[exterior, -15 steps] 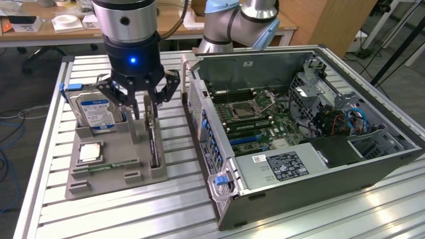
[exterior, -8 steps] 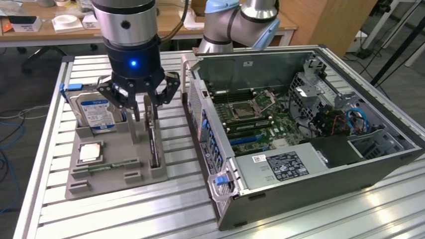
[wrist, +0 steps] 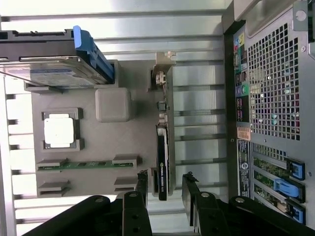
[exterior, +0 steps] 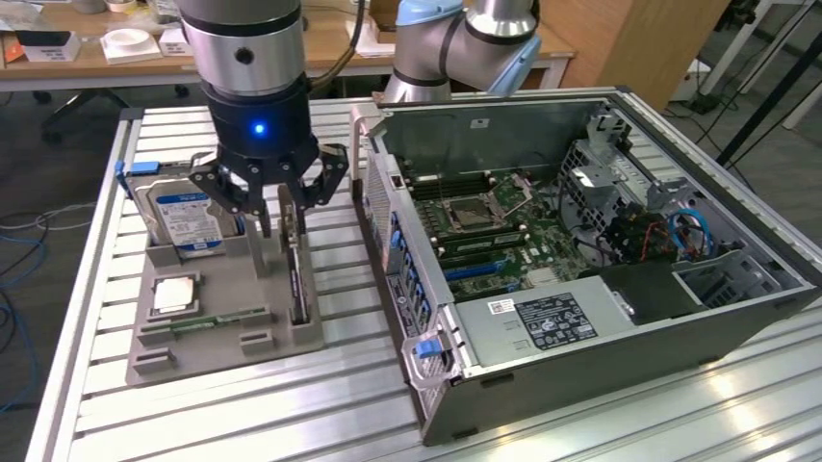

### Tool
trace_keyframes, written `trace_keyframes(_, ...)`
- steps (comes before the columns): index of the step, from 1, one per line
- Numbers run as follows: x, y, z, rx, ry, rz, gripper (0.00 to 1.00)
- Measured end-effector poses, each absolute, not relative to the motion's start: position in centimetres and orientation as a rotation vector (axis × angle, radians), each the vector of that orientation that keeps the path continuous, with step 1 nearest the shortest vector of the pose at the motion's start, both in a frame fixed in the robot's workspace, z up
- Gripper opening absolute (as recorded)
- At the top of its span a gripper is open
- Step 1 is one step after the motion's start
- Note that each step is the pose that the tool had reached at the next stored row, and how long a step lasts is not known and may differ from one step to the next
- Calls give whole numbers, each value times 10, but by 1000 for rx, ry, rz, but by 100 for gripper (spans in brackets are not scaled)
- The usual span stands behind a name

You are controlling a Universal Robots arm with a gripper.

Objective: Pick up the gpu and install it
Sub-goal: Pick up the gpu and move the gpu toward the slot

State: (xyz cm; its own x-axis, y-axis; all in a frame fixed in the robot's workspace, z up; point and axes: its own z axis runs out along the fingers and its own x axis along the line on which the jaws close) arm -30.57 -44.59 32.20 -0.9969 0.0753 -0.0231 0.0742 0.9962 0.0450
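Clearly the gpu (wrist: 163,157) is not yet lifted: it stands on its long edge in a narrow slot of the grey holder tray (exterior: 218,332), at the side of the tray nearest to the computer case (exterior: 540,322), with its silver bracket at the far end. The gripper (wrist: 165,184) hangs directly over the card with its fingers (wrist: 142,179) spread apart, one on each side of the thin edge, and I see no contact with it, so nothing is grasped. On the same tray, well apart from the card, a hard drive (exterior: 184,217) with a blue-white label stands upright, a processor (exterior: 173,294) lies flat and a memory stick (exterior: 206,322) sits in its own groove. The case lies open on the slatted table (exterior: 257,409), just beside the tray, with the motherboard (exterior: 495,231) exposed. In my judgement the step in hand is the approach for picking up. A good grasp here calls for the fingers to remain centred over the thin card and to close evenly on both faces, because a tilted grip could jam the card in its slot.
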Motion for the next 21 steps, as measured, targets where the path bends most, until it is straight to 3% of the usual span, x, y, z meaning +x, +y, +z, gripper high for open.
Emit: trace_keyframes(21,-306,-447,308,117,3114,69,42)
